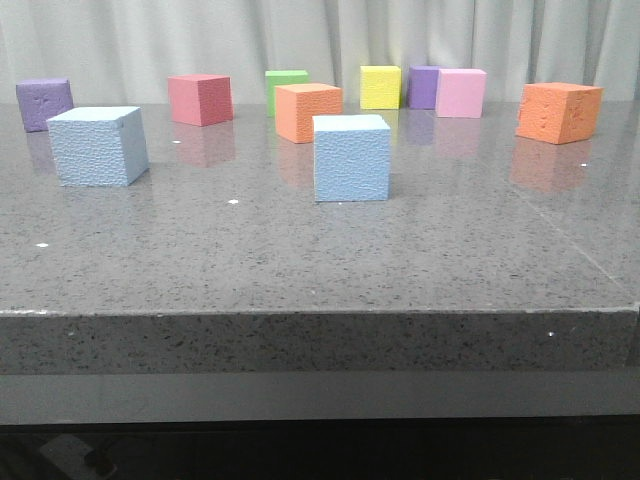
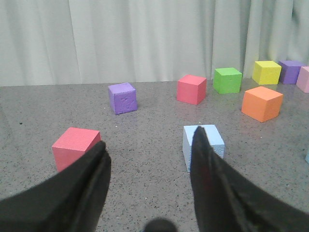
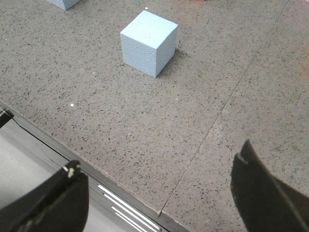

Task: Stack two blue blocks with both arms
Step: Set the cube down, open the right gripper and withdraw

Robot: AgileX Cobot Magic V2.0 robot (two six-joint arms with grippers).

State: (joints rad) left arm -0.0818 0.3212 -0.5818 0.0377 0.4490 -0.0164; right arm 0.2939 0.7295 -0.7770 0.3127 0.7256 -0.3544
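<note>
Two light blue blocks stand apart on the grey table. One blue block [image 1: 98, 146] is at the left and the other blue block [image 1: 351, 158] is near the middle. Neither gripper shows in the front view. My left gripper [image 2: 150, 137] is open and holds nothing. The left blue block [image 2: 216, 139] lies just beyond it, partly hidden by one finger [image 2: 205, 164]. My right gripper [image 3: 159, 155] is open and empty above the table's front edge. The middle blue block [image 3: 148, 42] stands well ahead of it, and a corner of the left block [image 3: 63, 3] shows at the frame edge.
Along the back stand a purple cube [image 1: 44, 103], red cube [image 1: 200, 98], green cube [image 1: 286, 85], orange cube [image 1: 308, 111], yellow cube [image 1: 380, 87], pink cube [image 1: 460, 92] and a second orange cube [image 1: 558, 111]. Another red cube [image 2: 75, 145] sits by my left finger.
</note>
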